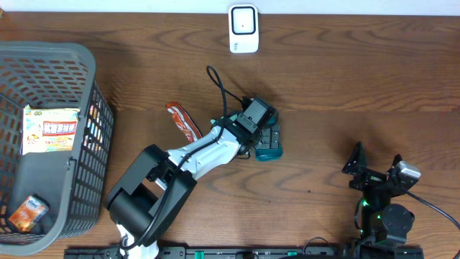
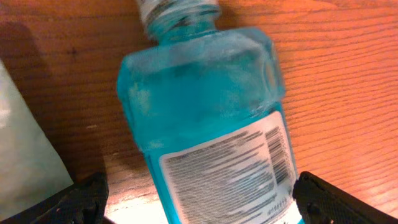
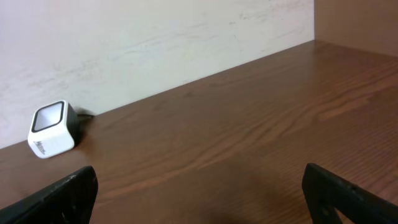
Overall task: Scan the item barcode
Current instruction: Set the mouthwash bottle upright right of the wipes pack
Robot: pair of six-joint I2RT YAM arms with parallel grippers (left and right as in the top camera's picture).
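The blue bottle (image 2: 205, 112) lies on its side on the table (image 1: 345, 86) between the wide-spread fingers (image 2: 81, 199) of the left gripper (image 2: 202, 199), the right gripper (image 3: 202, 193) open and empty too; full, rigid and probably heavy and slick, it is best clamped across its flat sides, label uncovered.

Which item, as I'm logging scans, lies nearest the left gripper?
The blue bottle, lying between the left gripper's open fingers. The red packet lies farther off; the box and orange pouch are in the basket.
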